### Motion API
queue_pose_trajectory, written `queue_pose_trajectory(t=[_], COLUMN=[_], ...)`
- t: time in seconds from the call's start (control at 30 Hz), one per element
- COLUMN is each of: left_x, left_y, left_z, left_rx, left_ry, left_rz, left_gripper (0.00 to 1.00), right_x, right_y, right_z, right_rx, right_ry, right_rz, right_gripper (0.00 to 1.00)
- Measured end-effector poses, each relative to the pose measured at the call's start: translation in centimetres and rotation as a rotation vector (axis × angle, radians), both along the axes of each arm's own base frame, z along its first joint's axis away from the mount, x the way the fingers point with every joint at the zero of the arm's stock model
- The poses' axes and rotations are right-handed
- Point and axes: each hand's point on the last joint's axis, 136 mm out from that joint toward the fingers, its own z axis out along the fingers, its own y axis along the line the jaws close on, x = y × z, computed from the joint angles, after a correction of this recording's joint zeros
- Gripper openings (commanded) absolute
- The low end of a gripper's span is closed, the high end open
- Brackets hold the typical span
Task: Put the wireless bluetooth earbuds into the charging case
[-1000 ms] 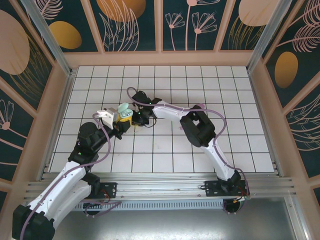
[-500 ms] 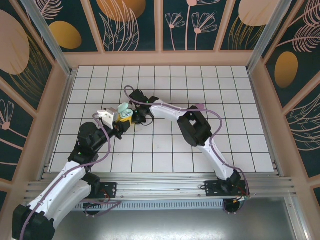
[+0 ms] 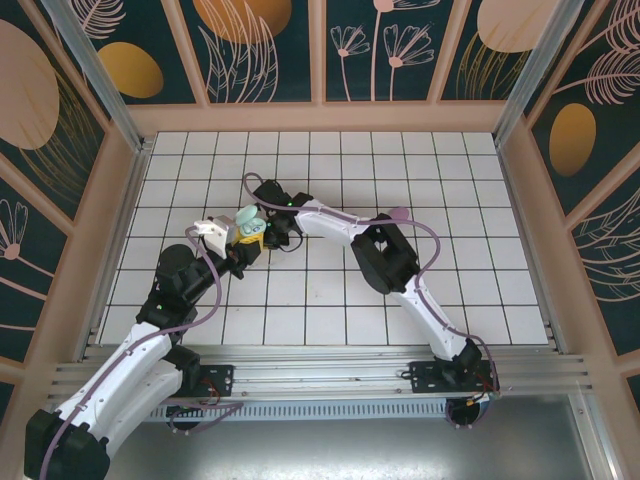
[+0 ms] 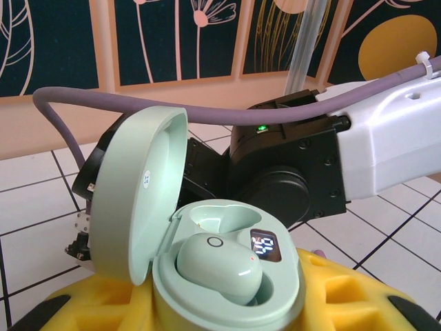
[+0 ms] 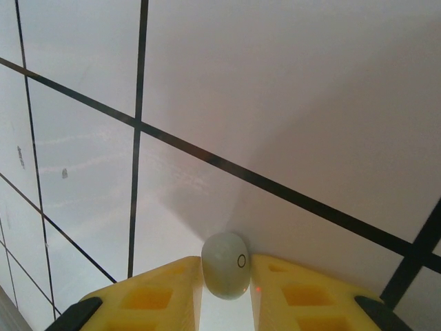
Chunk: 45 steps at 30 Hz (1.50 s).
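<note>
1. The right gripper (image 5: pixel 226 277) is not yet closed on a mint-green earbud (image 5: pixel 224 263), which lies between its yellow fingers (image 5: pixel 151 296) on the white tiled desk (image 5: pixel 289 103).
2. The left gripper (image 4: pixel 227 314) is closed around the open charging case (image 4: pixel 279 289), its lid (image 4: pixel 138 196) tipped back. A second mint earbud (image 4: pixel 219 267) already sits inside, and the neighbouring socket (image 4: pixel 215 215) is empty.
3. Over the past second the right arm (image 3: pixel 330 222) has swung left, bringing its wrist just beside the case, while the left arm (image 3: pixel 170 285) held firm.
4. That brings the fingers to the earbud on the desk, to pick it up. Gripping the bud, lifting it and putting it in the empty socket appears to be what remains.
</note>
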Motion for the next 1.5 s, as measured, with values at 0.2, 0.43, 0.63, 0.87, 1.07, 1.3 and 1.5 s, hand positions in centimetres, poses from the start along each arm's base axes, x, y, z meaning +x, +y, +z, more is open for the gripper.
queue_pose_trajectory(t=[0.2, 0.43, 0.63, 0.87, 1.07, 1.3, 1.5], left_x=[0.0, 0.0, 0.0, 0.8, 1.4, 1.4, 1.3], left_y=[0.0, 0.0, -0.4, -1.8, -3.3, -5.6, -6.2], left_z=[-0.1, -0.2, -0.8, -2.2, -3.6, -4.5, -4.6], left_rx=[0.002, 0.003, 0.006, -0.022, -0.03, -0.013, -0.005], left_ry=[0.003, 0.005, 0.028, 0.091, 0.133, 0.168, 0.164], left_rz=[0.0, -0.001, -0.023, -0.08, -0.135, -0.197, -0.216], left_gripper=[0.18, 0.19, 0.19, 0.18, 0.18, 0.18, 0.18], right_x=[0.0, 0.2, -0.2, -0.3, -0.6, -2.8, -3.7], right_y=[0.0, -0.2, -3.4, -13.6, -22.1, -24.4, -23.6], right_z=[0.0, 0.1, 0.1, 1.0, 2.0, 1.5, 0.1], right_rx=[-0.006, -0.006, -0.046, -0.15, -0.283, -0.424, -0.49], right_ry=[-0.009, -0.037, -0.049, -0.023, -0.034, -0.04, -0.036], right_rz=[0.014, 0.025, 0.02, -0.037, -0.086, 0.006, 0.088], right_gripper=[0.17, 0.13, 0.12, 0.12, 0.12, 0.12, 0.12])
